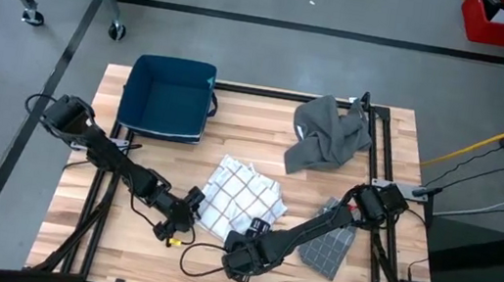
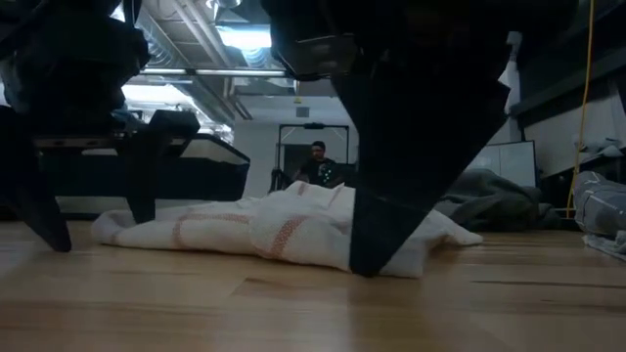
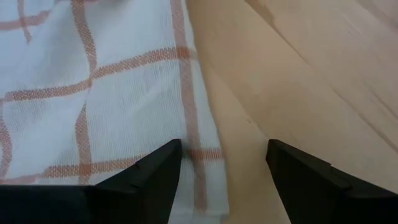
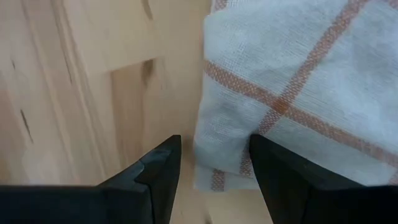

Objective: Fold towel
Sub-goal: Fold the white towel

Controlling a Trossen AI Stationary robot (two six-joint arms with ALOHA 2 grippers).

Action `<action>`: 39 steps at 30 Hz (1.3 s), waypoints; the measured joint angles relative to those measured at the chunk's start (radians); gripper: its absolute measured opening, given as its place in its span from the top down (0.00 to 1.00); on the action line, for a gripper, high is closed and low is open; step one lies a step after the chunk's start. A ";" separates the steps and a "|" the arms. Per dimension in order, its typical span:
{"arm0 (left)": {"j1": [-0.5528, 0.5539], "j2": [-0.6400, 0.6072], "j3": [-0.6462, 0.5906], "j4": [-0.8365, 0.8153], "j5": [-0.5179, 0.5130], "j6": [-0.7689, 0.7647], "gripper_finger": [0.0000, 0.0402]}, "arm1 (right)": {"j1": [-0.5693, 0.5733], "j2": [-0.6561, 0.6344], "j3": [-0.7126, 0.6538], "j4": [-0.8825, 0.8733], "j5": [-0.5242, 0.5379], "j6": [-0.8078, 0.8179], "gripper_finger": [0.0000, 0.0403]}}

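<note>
As both dark grippers, left point(image 1: 192, 202) and right point(image 1: 258, 227), flanked the rumpled white orange-checked towel point(image 1: 242, 195), fingers spread, apparently to grasp its near edge.

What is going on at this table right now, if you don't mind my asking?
A two-armed robot is working on a white cloth towel with orange check lines, which lies rumpled in the middle of the wooden table. The left gripper is at the towel's left edge, fingers open astride that edge. The right gripper is at the near edge, also open, with nothing clamped. A grey cloth, a dark blue bin and a folded grey checked cloth lie aside.
</note>
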 joint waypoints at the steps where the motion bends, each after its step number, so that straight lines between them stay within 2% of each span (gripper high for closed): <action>1: 0.002 0.000 0.000 0.005 -0.001 -0.001 0.43 | 0.000 -0.001 -0.005 0.010 0.008 0.000 0.51; 6: 0.002 0.002 -0.001 0.025 -0.025 0.011 0.46 | 0.002 -0.002 -0.027 0.023 0.089 0.046 0.51; 11: 0.002 0.002 -0.001 0.025 -0.036 0.009 0.61 | 0.002 -0.002 -0.030 0.019 0.120 0.073 0.55; 15: 0.003 0.003 -0.001 0.023 -0.059 -0.036 0.78 | 0.001 -0.002 -0.031 0.019 0.114 0.074 0.68; 18: 0.000 0.003 -0.001 0.014 -0.069 -0.119 0.93 | 0.002 -0.002 -0.030 0.024 0.074 0.094 0.83; 20: -0.010 0.002 -0.001 0.011 -0.070 -0.174 0.98 | 0.006 -0.003 -0.022 0.019 0.055 0.101 0.94; 22: -0.027 -0.009 -0.002 0.003 -0.064 -0.211 0.97 | 0.020 -0.001 -0.004 0.021 0.037 0.095 0.96; 27: -0.104 -0.078 -0.003 -0.021 -0.018 -0.293 0.99 | 0.062 0.002 0.065 0.026 0.024 0.128 0.90; 33: -0.212 -0.176 -0.003 -0.012 0.008 -0.442 0.99 | 0.108 0.002 0.161 0.028 0.019 0.155 0.98; 39: -0.294 -0.251 0.059 -0.033 0.042 -0.574 1.00 | 0.121 0.001 0.268 0.019 -0.024 0.278 0.93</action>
